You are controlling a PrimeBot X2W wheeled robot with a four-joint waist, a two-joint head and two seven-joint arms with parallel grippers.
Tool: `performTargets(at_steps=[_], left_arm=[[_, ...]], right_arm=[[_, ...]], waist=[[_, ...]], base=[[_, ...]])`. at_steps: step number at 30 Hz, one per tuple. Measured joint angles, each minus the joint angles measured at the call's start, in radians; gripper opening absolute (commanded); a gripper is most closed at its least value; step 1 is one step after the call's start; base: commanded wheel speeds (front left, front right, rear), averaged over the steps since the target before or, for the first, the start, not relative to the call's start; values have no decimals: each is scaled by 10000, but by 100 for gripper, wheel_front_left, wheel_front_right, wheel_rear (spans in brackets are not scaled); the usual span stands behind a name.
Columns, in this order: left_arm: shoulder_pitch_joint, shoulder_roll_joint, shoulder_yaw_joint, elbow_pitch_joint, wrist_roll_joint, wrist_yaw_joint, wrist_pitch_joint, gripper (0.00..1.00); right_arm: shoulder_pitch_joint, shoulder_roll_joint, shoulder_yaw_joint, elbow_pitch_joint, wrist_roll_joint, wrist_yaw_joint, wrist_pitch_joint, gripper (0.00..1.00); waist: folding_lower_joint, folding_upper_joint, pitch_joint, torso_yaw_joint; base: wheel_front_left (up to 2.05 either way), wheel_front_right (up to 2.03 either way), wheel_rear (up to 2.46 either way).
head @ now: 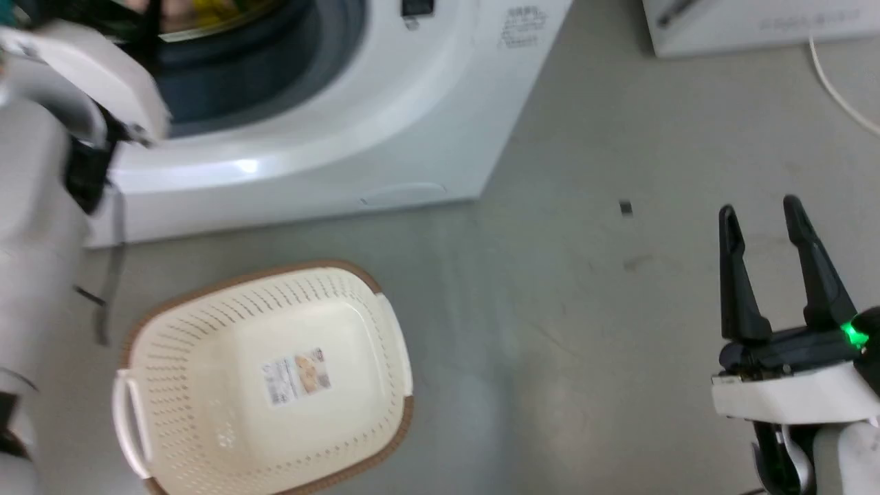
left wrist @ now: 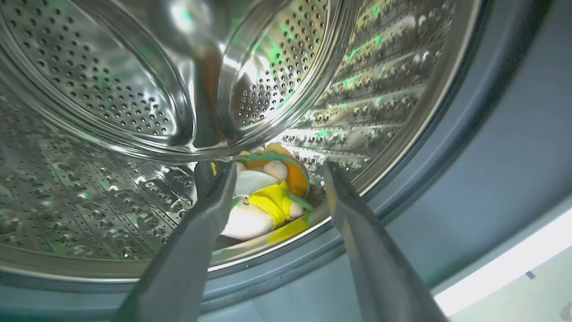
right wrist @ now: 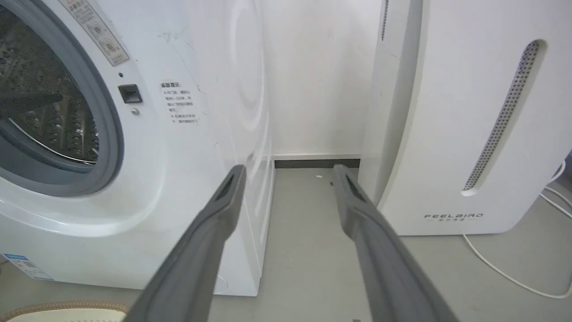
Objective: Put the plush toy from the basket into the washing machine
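The plush toy (left wrist: 268, 197) lies on the floor of the steel drum (left wrist: 111, 89), orange, yellow and white parts showing. My left gripper (left wrist: 279, 172) is open at the porthole, its fingers apart on either side of the toy and not touching it. In the head view my pale left arm (head: 89, 75) reaches into the washing machine (head: 357, 124) porthole. The basket (head: 268, 381) sits on the floor in front of the washer, holding nothing but its sticker. My right gripper (head: 760, 210) hangs open over the bare floor at the lower right.
The white FEELBIRD appliance (right wrist: 469, 112) stands to the right of the washer, with a narrow gap of floor between them. A white cable (head: 842, 89) runs across the floor near it. A small dark scrap (head: 625, 207) lies on the grey floor.
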Motion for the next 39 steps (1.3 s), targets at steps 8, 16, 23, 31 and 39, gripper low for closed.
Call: performTargets(at_steps=[8, 16, 23, 31, 39], left_arm=[[2772, -366, 1122, -3275, 439, 1542, -255, 100], [7008, -573, 2982, -7141, 1722, 3266, -257, 100], [9476, -1298, 3528, -8101, 1969, 3193, -255, 100], [10959, -2104, 3818, -8113, 2813, 3149, -257, 100], [12000, -2719, 4288, -8067, 3465, 2968, -257, 100]], right_arm=[[689, -2, -272, -169, -184, 0, 0, 100], [1253, 0, -221, -351, -253, 0, -2, 100], [1602, 0, -46, -384, -288, 0, -2, 100], [2287, 0, 387, -119, -188, 0, -2, 100], [2647, 0, 441, -19, -94, 0, -2, 100]], waist=[[-1, 0, -1735, 848], [-2, 0, -2952, 1582], [-2, 1, -3482, 1855], [-2, 0, -3950, 1940], [-2, 0, -4315, 1925]], base=[[0, 0, 0], [0, 0, 0], [0, 0, 0], [0, 0, 0], [0, 0, 0]])
